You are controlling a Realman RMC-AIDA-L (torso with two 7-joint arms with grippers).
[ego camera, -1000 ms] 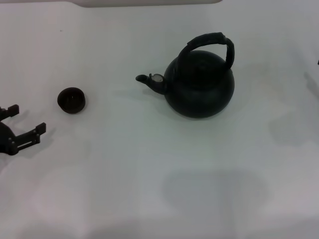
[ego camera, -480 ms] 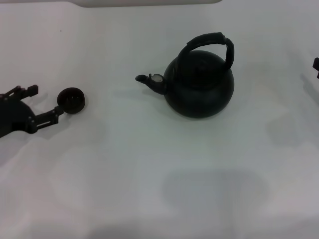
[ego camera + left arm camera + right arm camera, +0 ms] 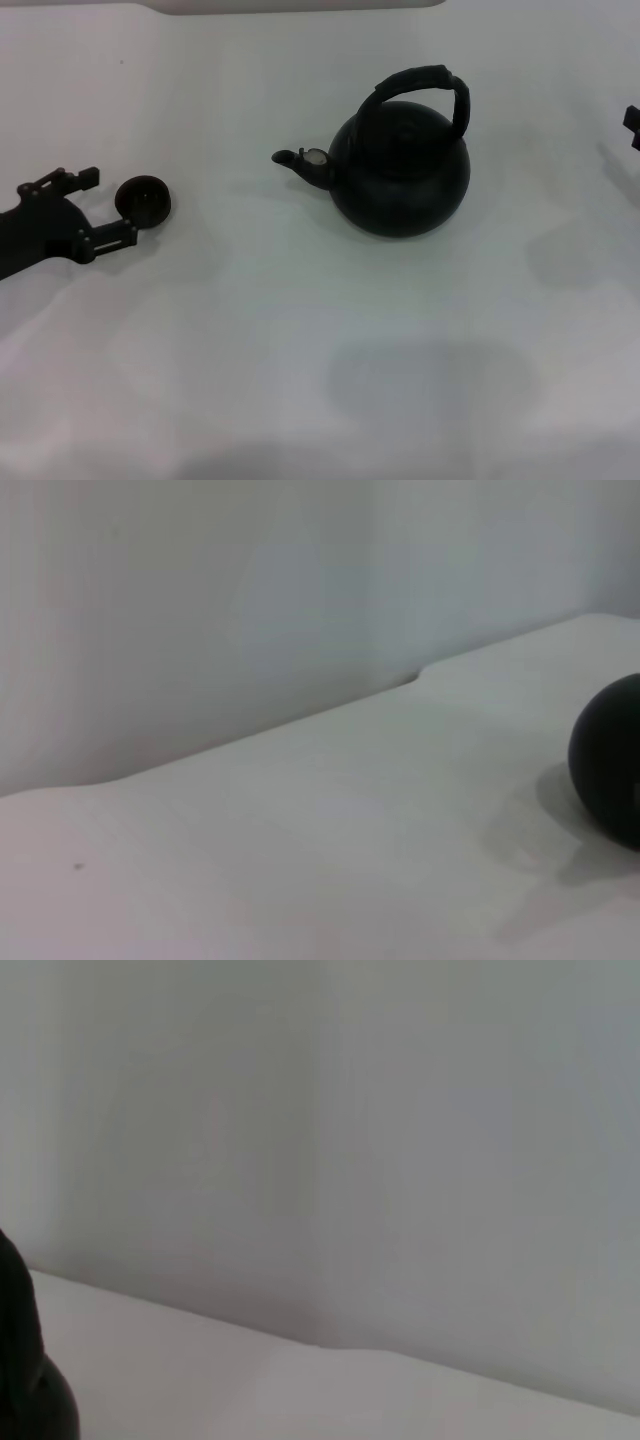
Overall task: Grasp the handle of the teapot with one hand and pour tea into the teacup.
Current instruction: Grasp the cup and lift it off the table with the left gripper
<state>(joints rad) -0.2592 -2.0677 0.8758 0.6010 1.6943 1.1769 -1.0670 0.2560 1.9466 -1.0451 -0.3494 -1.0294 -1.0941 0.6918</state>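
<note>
Head view, largest item first. The white desk [image 3: 300,350] carries every object. The teapot [image 3: 400,170], a round matte-black pot, stands upright right of centre, well apart from both arms. Its handle [image 3: 425,85], a thick arched hoop with a wrapped texture, rises over the top and is tilted toward the pot's right side; nothing touches it. The short spout points toward the robot's left and bears a pale spot near its base.

The left pincer [image 3: 110,205] reaches in from the left edge, low over the desk. Its two black fingers stand wide apart: one fingertip [image 3: 87,176] lies on the far side and one nearer the robot, just beside the teacup [image 3: 143,200]. The nearer finger ends at the cup's rim; whether it touches cannot be told. The pincer holds nothing.

The teacup, small, round, dark and handleless, sits upright on the desk left of the teapot, well apart from the spout and next to the open fingers.

The right pincer [image 3: 632,122] shows only as a small black part at the right edge, well apart from the teapot; its opening cannot be told.

Left wrist view: a dark rounded body [image 3: 610,760] at the frame edge, resting on the desk.
</note>
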